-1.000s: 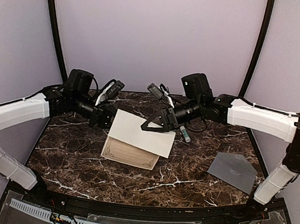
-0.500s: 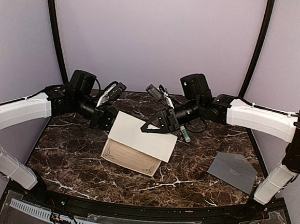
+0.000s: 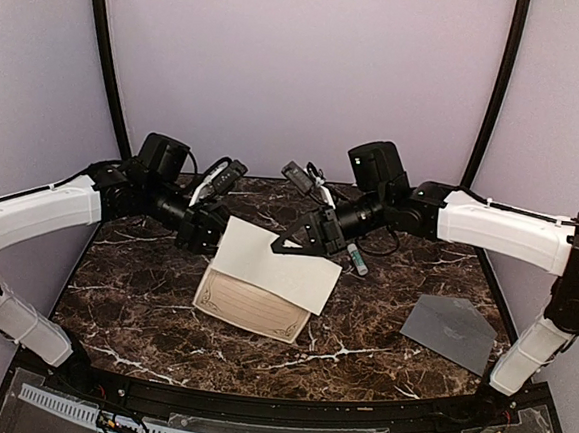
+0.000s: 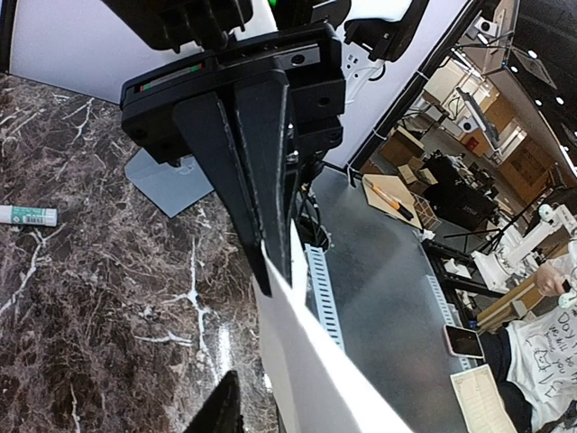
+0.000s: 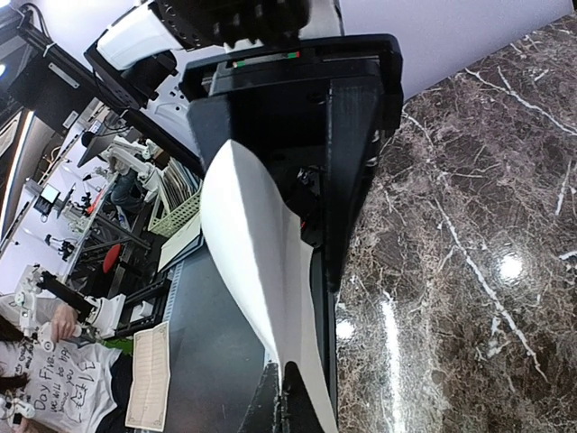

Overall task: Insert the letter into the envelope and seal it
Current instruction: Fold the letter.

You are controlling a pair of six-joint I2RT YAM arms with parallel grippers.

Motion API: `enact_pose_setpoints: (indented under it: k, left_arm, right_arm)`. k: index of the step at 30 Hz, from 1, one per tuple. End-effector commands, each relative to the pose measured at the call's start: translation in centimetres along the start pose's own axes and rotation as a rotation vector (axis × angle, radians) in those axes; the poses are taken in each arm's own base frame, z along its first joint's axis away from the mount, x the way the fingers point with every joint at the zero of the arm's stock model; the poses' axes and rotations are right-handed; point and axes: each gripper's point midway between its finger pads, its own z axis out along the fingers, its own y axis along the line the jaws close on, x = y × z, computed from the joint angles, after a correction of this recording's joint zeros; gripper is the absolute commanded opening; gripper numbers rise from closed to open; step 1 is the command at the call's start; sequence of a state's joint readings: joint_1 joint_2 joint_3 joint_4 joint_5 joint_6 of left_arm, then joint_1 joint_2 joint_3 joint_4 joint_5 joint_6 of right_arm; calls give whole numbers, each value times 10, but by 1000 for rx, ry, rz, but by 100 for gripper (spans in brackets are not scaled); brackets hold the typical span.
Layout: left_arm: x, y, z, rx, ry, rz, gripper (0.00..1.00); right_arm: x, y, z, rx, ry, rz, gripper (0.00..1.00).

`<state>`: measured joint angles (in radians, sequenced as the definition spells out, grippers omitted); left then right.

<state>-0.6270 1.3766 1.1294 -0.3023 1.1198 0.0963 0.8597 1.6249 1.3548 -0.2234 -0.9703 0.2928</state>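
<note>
The cream letter is held up above mid-table, folded over itself, with its white back up and its bordered face showing in front. My right gripper is shut on the far edge of the folded half; in the right wrist view the white sheet is between its fingers. My left gripper stands open at the sheet's left corner. In the left wrist view, the sheet's edge is between its fingertips. The grey envelope lies flat at the right.
A glue stick lies behind the letter, just right of the right gripper, and it also shows in the left wrist view. The dark marble table ends in a black rim at the front.
My left gripper has opened and let go of the letter's left corner. My right gripper has shut on the folded half's far edge. The sheet has settled slightly lower.
</note>
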Motion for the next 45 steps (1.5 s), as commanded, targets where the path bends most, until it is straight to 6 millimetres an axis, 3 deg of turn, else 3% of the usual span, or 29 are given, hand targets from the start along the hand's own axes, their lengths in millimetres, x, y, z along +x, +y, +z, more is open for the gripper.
enact_pose_setpoints:
  k: [1, 4, 6, 9, 12, 18, 27, 31, 37, 45]
  left_arm:
    - [-8, 2, -5, -78, 4, 34, 49]
    - [-15, 6, -15, -153, -12, 70, 64]
    - [-18, 10, -26, -207, -28, 81, 68]
    - [-21, 21, -50, -296, -66, 78, 72]
    - [-39, 14, -75, -352, -162, 126, 73]
    - [-61, 1, -96, -403, -385, 187, 80]
    - [-65, 8, -95, -342, -546, 100, 87]
    - [-67, 9, -89, -335, -567, 92, 90]
    - [-76, -5, -72, -233, -611, 106, 91]
    - [-88, -6, -55, -148, -642, 110, 91]
  right_arm:
    - [-20, 12, -11, 55, -71, -85, 0]
    - [-23, 10, -22, 104, -104, -96, 0]
    - [-23, 6, -31, 138, -129, -94, 0]
    - [-29, 2, -47, 201, -194, -104, 0]
    - [-40, 3, -62, 258, -285, -136, 0]
    - [-73, 14, -83, 333, -446, -229, 0]
    - [-111, 49, -114, 353, -680, -378, 0]
    - [-118, 59, -112, 320, -718, -414, 0]
    - [-122, 66, -103, 253, -738, -435, 0]
    - [-123, 63, -90, 229, -708, -424, 0]
